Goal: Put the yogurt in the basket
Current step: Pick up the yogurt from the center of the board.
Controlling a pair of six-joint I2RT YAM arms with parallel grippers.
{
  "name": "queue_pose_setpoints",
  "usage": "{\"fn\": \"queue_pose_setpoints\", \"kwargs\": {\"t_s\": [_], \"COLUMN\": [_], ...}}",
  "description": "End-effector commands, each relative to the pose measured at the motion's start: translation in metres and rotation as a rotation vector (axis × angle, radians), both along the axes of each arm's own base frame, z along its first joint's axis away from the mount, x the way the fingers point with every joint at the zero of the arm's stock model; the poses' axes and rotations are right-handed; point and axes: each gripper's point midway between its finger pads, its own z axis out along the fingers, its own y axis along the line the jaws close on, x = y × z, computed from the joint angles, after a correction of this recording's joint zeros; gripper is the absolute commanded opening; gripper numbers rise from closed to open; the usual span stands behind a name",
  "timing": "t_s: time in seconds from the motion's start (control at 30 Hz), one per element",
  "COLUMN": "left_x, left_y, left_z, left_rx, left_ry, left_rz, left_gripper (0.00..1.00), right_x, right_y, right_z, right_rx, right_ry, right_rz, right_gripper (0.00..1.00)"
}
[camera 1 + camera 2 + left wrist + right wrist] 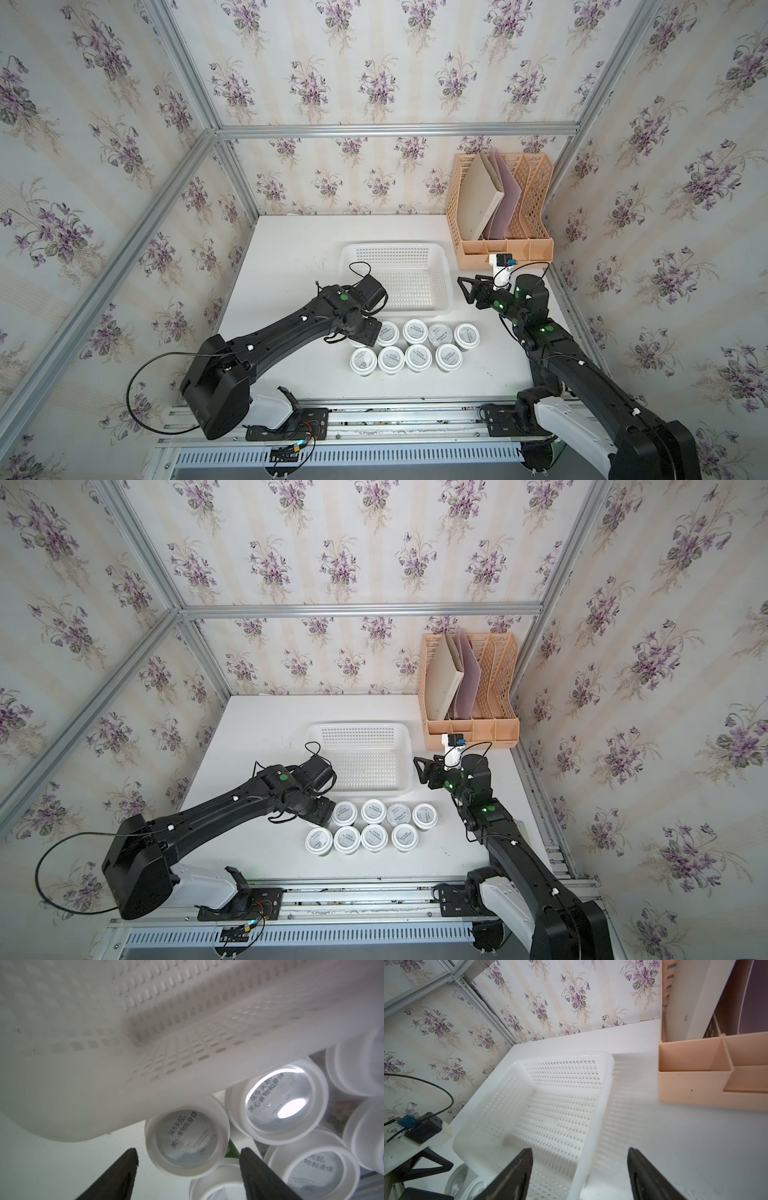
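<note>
Several yogurt cups (417,357) with white lids stand in two rows on the white table, just in front of the basket (399,274), which holds nothing. My left gripper (189,1152) hangs over the left end of the back row, mostly hidden under its wrist (361,332) in both top views. Its jaws are open, with one cup (187,1138) just ahead of the gap between the tips and touching neither. My right gripper (465,286) is open beside the basket's right side. In the right wrist view the basket's right rim (600,1105) shows between its jaws, but beyond them.
A peach-orange file rack (503,245) with folders stands at the back right corner, close behind the right wrist. Flowered walls enclose the table on three sides. The basket's near rim (104,1064) lies directly behind the cups.
</note>
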Motion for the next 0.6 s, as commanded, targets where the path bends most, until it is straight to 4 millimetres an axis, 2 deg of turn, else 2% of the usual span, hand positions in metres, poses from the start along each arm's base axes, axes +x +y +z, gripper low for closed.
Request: {"fn": "queue_pose_setpoints", "kwargs": {"t_s": [0.0, 0.27, 0.33, 0.57], "left_x": [0.0, 0.001, 0.001, 0.002], "left_y": [-0.001, 0.002, 0.002, 0.003], "left_z": [-0.002, -0.007, -0.016, -0.015], "left_rx": [-0.006, 0.005, 0.027, 0.035], "left_ry": [0.003, -0.008, 0.015, 0.011], "left_rz": [0.006, 0.014, 0.013, 0.009], "left_gripper": [0.8, 0.79, 0.78, 0.76], "right_x": [0.0, -0.002, -0.003, -0.003], "right_y": [0.001, 0.004, 0.005, 0.005], "right_z": [0.006, 0.009, 0.01, 0.01], "right_rx": [-0.005, 0.002, 0.006, 0.007], "right_ry": [-0.02, -0.027, -0.029, -0.031], "right_rz": [0.006, 0.024, 0.031, 0.033], "right_gripper": [0.76, 0.76, 0.76, 0.76]}}
